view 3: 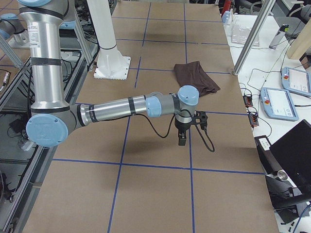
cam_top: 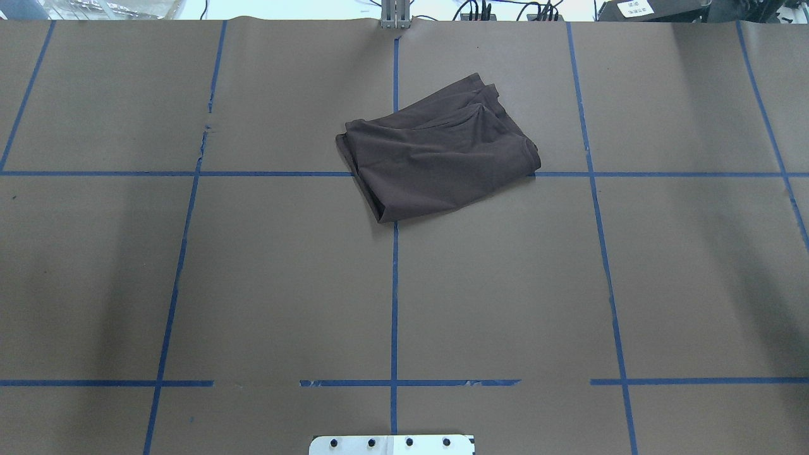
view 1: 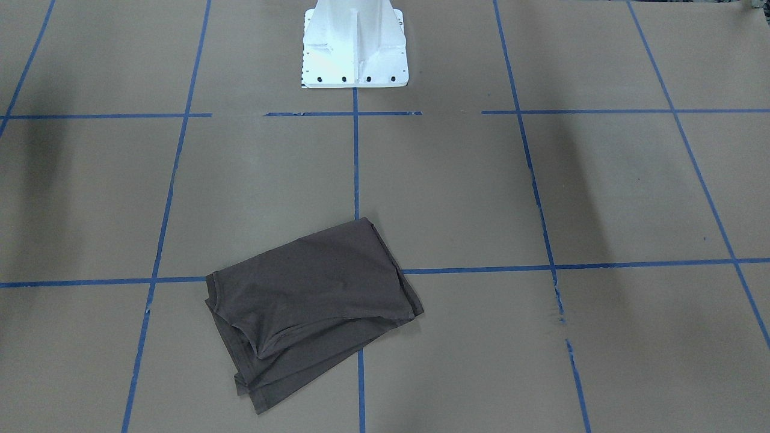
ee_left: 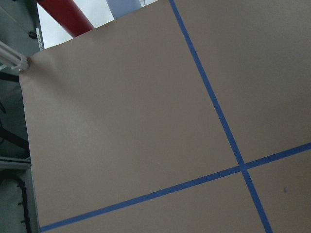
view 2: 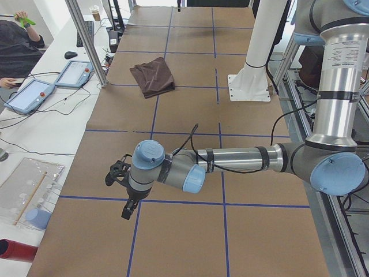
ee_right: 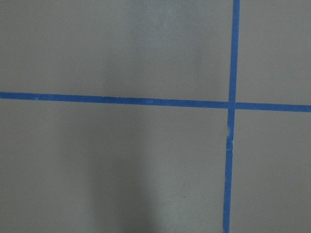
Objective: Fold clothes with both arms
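Note:
The clothes are one dark brown T-shirt [cam_top: 436, 158], lying folded into a rough rectangle with layered edges on the far middle of the table [view 1: 313, 288]. It also shows in both side views [view 2: 153, 78] [view 3: 197, 77]. Neither arm touches it. My left gripper [view 2: 127, 209] hangs pointing down over bare paper near the table's left end, far from the shirt. My right gripper [view 3: 182, 140] hangs pointing down over the paper a short way from the shirt. Both show only in the side views, so I cannot tell whether they are open or shut. The right wrist view shows only brown paper and blue tape; the left one also shows the red cylinder and the metal frame past the table's edge.
Brown paper with a blue tape grid [cam_top: 394, 284] covers the table. The white base block [view 1: 355, 45] stands at the robot's edge. Teach pendants [view 2: 29, 92] [view 3: 279, 102], metal posts [view 2: 86, 40] and a seated person [view 2: 17, 46] are along the far side. A red cylinder [view 2: 14, 251] lies near the left end.

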Tool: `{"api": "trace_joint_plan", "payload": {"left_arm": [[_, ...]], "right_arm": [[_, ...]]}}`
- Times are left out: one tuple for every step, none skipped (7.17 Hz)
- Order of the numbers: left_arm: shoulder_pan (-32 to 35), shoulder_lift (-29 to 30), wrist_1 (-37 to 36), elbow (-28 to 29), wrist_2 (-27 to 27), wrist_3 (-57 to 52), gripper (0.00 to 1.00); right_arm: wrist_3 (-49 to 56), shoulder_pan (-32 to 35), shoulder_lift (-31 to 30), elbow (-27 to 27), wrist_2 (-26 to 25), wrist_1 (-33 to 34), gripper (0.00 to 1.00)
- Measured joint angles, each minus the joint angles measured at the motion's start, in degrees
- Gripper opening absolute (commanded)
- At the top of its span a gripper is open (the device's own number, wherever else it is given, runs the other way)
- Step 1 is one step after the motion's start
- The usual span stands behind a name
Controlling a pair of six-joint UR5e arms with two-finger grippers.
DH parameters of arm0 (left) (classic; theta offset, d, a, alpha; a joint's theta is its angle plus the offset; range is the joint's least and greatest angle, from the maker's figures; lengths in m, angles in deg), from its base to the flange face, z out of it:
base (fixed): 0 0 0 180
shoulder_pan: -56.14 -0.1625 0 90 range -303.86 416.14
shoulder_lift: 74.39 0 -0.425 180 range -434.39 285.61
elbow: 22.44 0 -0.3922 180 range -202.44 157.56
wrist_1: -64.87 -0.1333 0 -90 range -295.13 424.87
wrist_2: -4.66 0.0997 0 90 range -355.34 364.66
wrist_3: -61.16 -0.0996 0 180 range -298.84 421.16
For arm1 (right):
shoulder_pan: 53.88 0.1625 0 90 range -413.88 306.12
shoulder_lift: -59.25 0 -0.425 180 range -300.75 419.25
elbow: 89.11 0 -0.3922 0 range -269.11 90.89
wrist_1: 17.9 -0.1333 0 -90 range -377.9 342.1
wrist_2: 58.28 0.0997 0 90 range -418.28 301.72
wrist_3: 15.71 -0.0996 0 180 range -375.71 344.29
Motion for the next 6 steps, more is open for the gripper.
{"api": "trace_joint_plan", "payload": {"left_arm": [[-0.8,0.0,-4.8,-1.7,-0.2,0.8,1.0],[-2.1,0.0,-10.9,-4.6,-1.0,1.2,1.0],[-3.4,-0.1,-16.1,-7.4,-2.0,1.7,1.0],[-4.3,-0.2,-19.3,-9.2,-2.6,2.7,1.0],[-4.6,-0.3,-20.5,-10.0,-2.9,3.6,1.0],[-4.7,-0.5,-20.6,-10.2,-3.0,3.9,1.0]], "right_arm": [[-0.1,0.3,-1.6,-0.3,0.8,-2.0,1.0],[-0.5,0.6,-2.3,-0.7,1.1,-2.8,1.0],[-1.7,0.7,-2.5,-1.5,1.2,-3.2,1.0],[-3.8,0.7,-2.5,-2.3,1.2,-3.3,1.0],[-5.0,0.8,-2.5,-2.7,1.3,-3.3,1.0],[-5.0,0.9,-2.8,-2.7,1.4,-3.3,1.0]]}}
